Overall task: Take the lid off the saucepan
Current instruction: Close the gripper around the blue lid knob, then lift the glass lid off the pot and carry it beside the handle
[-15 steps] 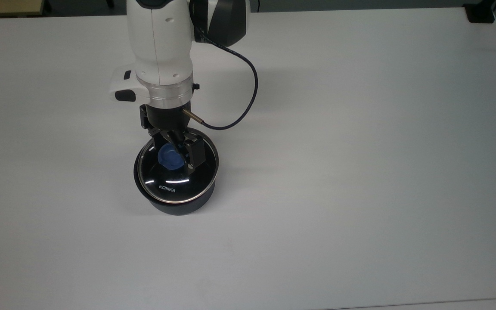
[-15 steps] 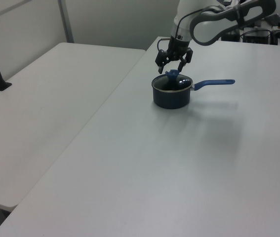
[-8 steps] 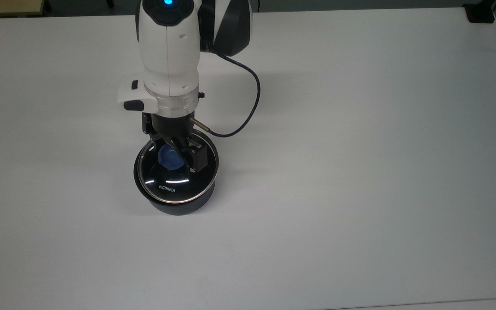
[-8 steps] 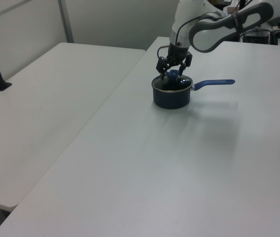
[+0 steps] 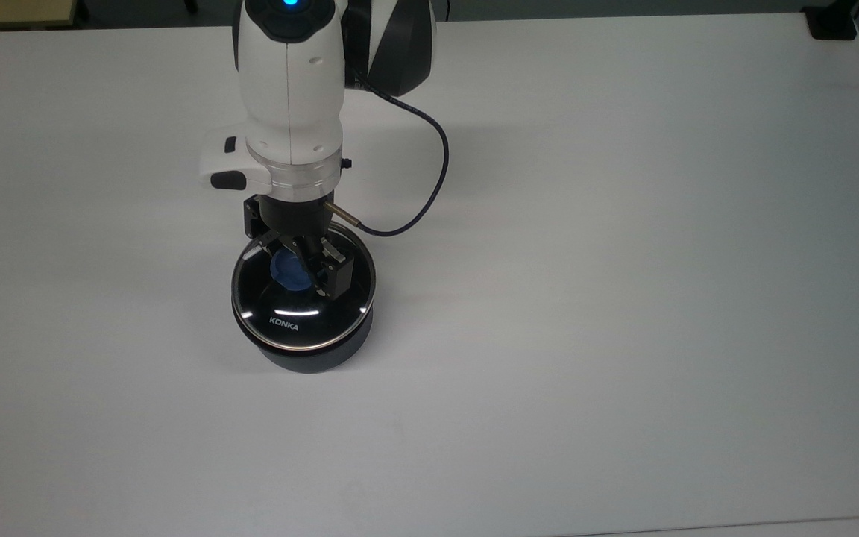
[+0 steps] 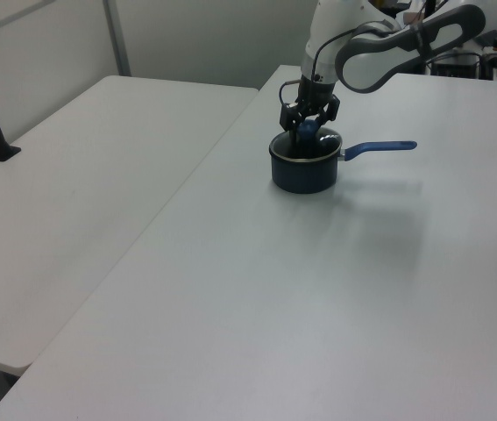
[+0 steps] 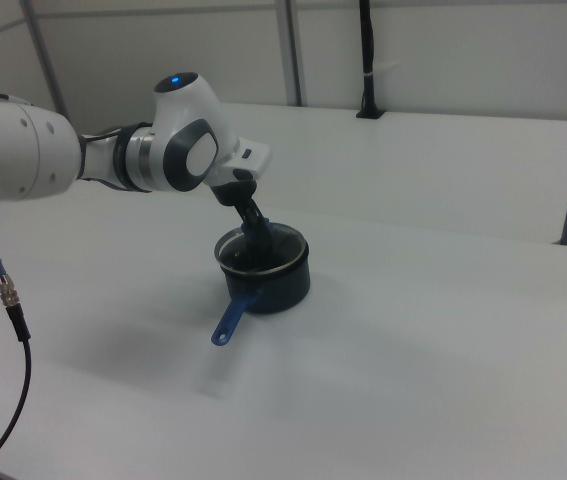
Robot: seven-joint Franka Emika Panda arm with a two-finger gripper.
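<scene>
One claw [image 5: 303, 268] is closing on the blue knob [image 5: 288, 272] of the lid [image 5: 303, 317]. The lid sits on the saucepan [image 6: 302, 174], on the white table [image 5: 623, 298].

Bare table [image 5: 623, 298] lies open all round the saucepan [image 5: 310, 356], whose handle [image 6: 379, 148] juts sideways.

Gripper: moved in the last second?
Yes. The gripper has come down from above the saucepan onto the lid's blue knob, with a finger on either side of it.
</scene>
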